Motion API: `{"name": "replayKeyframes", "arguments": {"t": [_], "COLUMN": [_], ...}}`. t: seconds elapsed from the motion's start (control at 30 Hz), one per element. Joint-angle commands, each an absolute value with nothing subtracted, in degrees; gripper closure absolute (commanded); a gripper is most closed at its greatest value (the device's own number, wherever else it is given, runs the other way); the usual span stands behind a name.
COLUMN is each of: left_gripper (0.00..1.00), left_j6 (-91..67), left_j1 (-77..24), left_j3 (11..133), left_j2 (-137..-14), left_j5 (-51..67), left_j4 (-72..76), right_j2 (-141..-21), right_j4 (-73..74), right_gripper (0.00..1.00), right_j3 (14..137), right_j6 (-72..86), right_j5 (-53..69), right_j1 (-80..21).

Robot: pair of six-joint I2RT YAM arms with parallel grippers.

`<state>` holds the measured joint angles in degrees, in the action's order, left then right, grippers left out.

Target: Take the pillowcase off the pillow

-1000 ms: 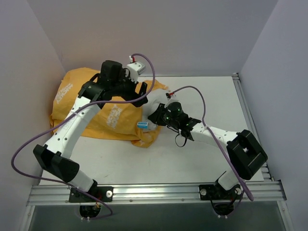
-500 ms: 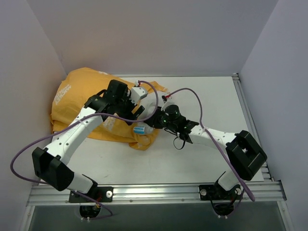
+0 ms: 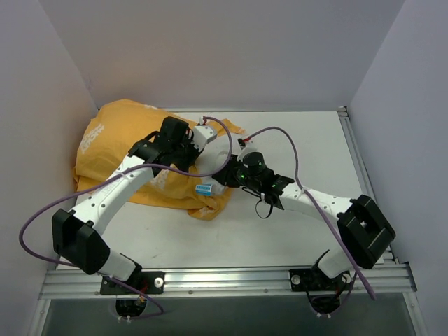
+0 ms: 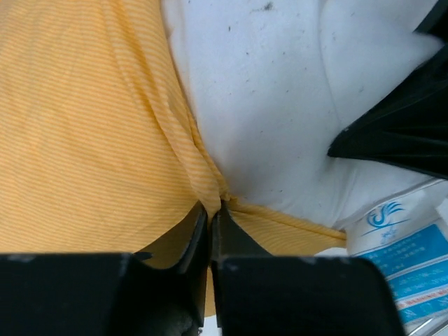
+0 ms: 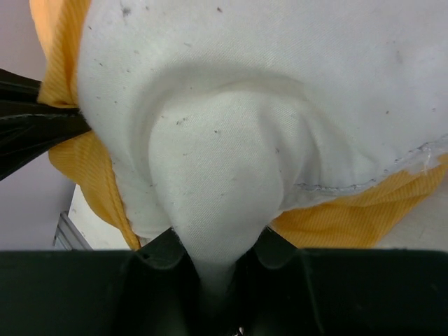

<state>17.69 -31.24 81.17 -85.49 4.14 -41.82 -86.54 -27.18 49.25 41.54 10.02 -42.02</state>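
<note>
The orange-yellow pillowcase [image 3: 112,147] lies bunched at the back left of the table, its open end toward the middle. The white pillow [image 3: 219,158] pokes out of that opening, with its blue-and-white tag [image 3: 204,188] showing. My left gripper [image 4: 211,208] is shut on a pinch of the pillowcase [image 4: 84,126] hem, right where it meets the pillow [image 4: 266,105]. My right gripper [image 5: 218,245] is shut on a bulging fold of the pillow [image 5: 245,91], with the pillowcase [image 5: 350,210] edge on both sides. In the top view the two grippers sit close together at the opening.
The left wall stands tight against the pillowcase and the back wall runs just behind it. A purple cable [image 3: 280,133] loops over each arm. White table [image 3: 315,154] stretches to the right, ending at a metal rail [image 3: 350,147].
My left gripper came down from above the pillowcase to its open edge and shut on the hem. My right gripper kept its hold on the pillow and shifted slightly.
</note>
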Motion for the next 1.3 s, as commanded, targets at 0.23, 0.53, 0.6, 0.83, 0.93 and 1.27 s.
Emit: {"name": "replayKeyframes", "arguments": {"t": [0.23, 0.53, 0.6, 0.83, 0.93, 1.27], "left_gripper": [0.98, 0.98, 0.98, 0.75, 0.35, 0.09], "left_j6": [25.7, 33.7, 35.1, 35.5, 37.4, 27.6], "left_j1": [-24.6, -11.5, -8.4, -4.2, -5.7, -31.4], "left_j3": [72.5, 62.5, 60.0, 64.2, 70.6, 93.7], "left_j2": [-80.2, -79.7, -80.5, -80.3, -77.0, -86.5], "left_j5": [-6.5, -8.1, -8.9, 5.7, 20.5, 16.6], "left_j4": [-38.2, -29.4, -27.9, -39.9, -50.7, -51.9], "right_j2": [-66.4, -50.5, -48.8, -50.3, -50.2, -55.6], "right_j4": [-20.4, -7.2, -6.2, -7.7, -10.5, -7.7], "right_gripper": [1.00, 1.00, 1.00, 1.00, 1.00, 1.00], "right_j3": [47.6, 41.0, 40.2, 29.9, 26.7, 23.3], "right_j6": [35.9, 32.1, 31.7, 36.0, 40.3, 40.8], "right_j5": [10.7, 16.0, 17.9, 16.0, 12.5, 14.0], "right_j1": [-35.2, -19.9, -18.1, -26.0, -35.5, -44.7]}}
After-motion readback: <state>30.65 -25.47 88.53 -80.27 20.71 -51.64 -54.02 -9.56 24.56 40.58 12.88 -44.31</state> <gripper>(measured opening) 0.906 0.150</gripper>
